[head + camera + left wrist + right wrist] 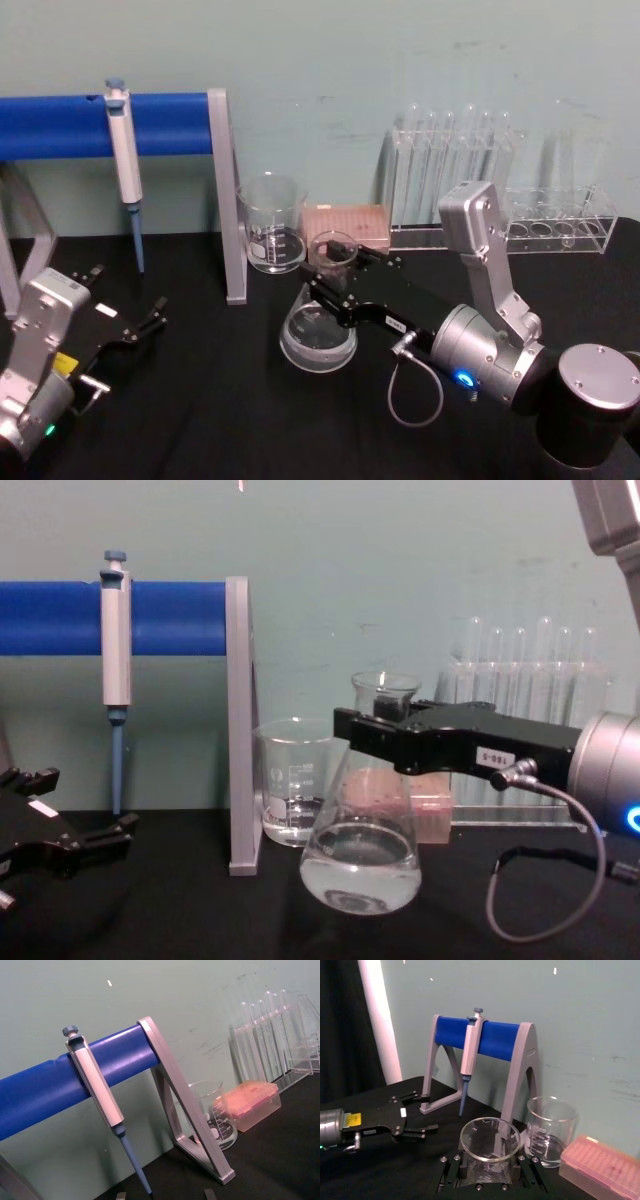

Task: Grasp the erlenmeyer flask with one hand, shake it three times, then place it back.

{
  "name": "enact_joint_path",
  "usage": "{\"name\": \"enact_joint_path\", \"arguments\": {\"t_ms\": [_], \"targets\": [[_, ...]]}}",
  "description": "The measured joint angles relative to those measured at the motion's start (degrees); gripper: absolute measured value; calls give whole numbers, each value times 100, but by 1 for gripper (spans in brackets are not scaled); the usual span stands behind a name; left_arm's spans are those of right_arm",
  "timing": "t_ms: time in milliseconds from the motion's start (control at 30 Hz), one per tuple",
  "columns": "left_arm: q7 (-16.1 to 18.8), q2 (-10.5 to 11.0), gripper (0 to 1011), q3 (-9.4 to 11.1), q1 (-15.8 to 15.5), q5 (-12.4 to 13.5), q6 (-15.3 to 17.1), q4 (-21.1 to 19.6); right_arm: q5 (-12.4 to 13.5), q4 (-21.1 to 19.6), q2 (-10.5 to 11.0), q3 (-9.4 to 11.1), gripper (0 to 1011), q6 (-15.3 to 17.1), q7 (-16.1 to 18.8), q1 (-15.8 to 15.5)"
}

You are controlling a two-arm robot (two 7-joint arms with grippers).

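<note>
The right hand (375,725) pinches the flask (360,870) at its neck; grasp looks done, shaking and return remain. Left hand (128,292) rests spread, far left.

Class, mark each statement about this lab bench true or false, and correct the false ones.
1. The right tool is shut on the neck of the erlenmeyer flask. True.
2. The pipette is lying flat. False: it hangs upright on the blue rack bar.
3. The left tool holds the beaker. False: it is open and empty, and the beaker stands by the rack's grey leg.
4. Test tubes stand in a clear rack at the back. True.
</note>
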Motion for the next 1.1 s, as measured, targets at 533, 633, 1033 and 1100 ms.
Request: {"name": "enact_joint_path", "arguments": {"t_ms": [533,633,1033,1100], "targets": [[0,0,1001,0,0,0,0,0,173,13,68,-189,457,-23,101,80],[0,0,1001,0,0,0,0,0,182,13,81,-199,457,-33,84,83],[0,0,1001,0,0,0,0,0,184,13,115,-112,456,-69,-114,58],[0,0,1001,0,0,0,0,0,180,13,119,-85,457,-81,-147,49]]}}
